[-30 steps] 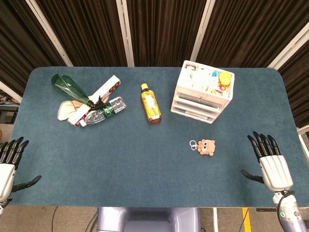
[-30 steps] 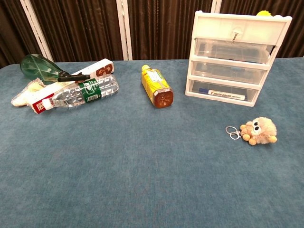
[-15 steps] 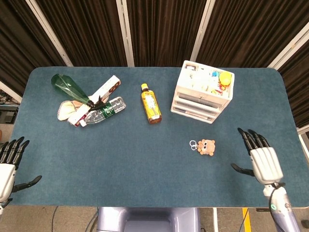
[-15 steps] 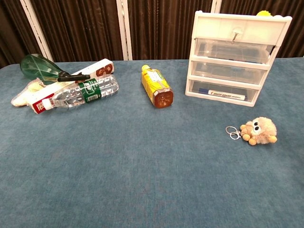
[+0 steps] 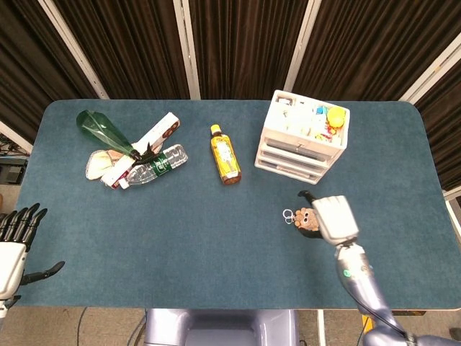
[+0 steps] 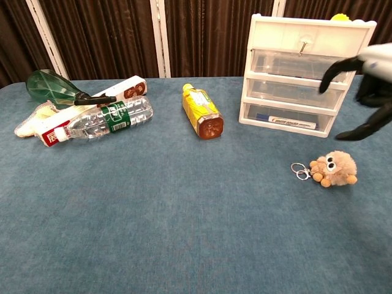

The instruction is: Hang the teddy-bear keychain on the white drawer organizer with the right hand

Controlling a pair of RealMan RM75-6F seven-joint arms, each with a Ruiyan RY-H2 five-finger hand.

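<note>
your right robot hand [image 5: 333, 218] hovers half-curled above the teddy keychain [image 6: 332, 168] on the desk [image 5: 216, 223], holding nothing, drawer organizer [image 6: 306, 73] just beyond, left robot hand [image 5: 13, 245] spread at the desk edge

right hand [image 5: 333, 218] moved inward from the table edge, now above the teddy-bear keychain [image 6: 332, 168], fingers apart

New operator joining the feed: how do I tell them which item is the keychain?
Find the white drawer organizer at the table's far right. On the cloth just in front of it lies the teddy-bear keychain, the only fuzzy tan thing there, with metal rings on its left.
</note>
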